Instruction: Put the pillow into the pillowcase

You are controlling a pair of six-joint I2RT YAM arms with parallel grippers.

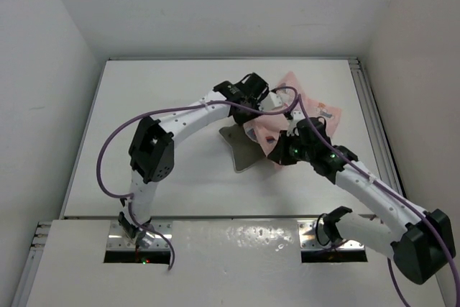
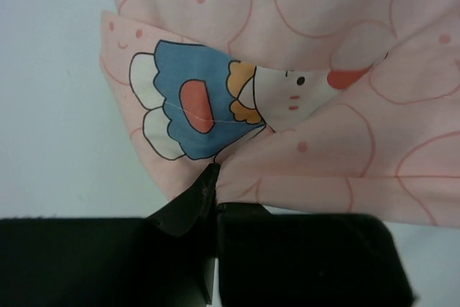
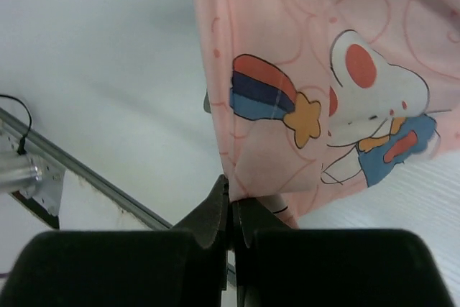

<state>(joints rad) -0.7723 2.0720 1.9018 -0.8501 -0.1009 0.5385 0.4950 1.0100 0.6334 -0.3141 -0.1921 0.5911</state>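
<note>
Left pincer (image 2: 213, 181) and right pincer (image 3: 230, 195) both clamped tight on pillowcase (image 1: 309, 109) edge. Pillow (image 1: 241, 150) sticks out at its 8 o'clock, so insertion looks only partly done.

Your white left arm (image 1: 187, 124) reaches toward 1 o'clock, your right arm (image 1: 374, 192) toward 11. Your black left gripper (image 2: 213, 181) and right gripper (image 3: 228, 192) pinch the pink printed fabric pillowcase (image 2: 323, 70).

Top cam: high, near side, facing down. Wrist cams: close on pillowcase (image 2: 302, 41); all share it.
</note>
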